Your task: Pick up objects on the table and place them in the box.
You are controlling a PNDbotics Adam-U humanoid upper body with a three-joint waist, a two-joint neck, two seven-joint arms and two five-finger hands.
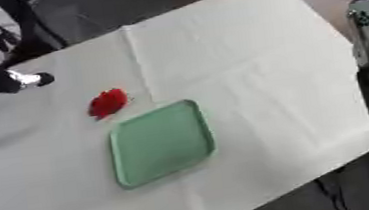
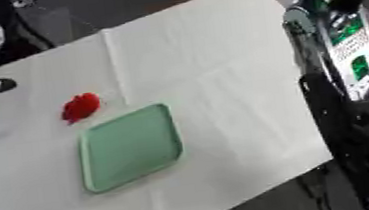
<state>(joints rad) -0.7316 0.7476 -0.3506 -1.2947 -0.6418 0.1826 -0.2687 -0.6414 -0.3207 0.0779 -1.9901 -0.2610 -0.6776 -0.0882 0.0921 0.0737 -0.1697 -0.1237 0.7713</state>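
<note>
Left eye view, with the right eye view as its stereo pair: a worktop covered by a creased white cloth is lying askew under the tilted head camera. A shallow green tray, seemingly standing in for the box, is sitting near the middle with nothing in it, its open face turned up so that things can be lowered straight in. A small red object is resting on the cloth just off the tray's 11 o'clock corner, apart from its rim and within short reach of it; it is appearing as a rounded, slightly lumpy, bright red mass, its kind not discernible. A dark arm is entering at 9 o'clock, ending in a black and silver tip, probably the left robot hand, well apart from the red object; whether its fingers are spread or curled cannot be told. The right arm is running down the 3 o'clock edge, its robot hand out of view. Judged from this layout, the pick is not yet begun.
</note>
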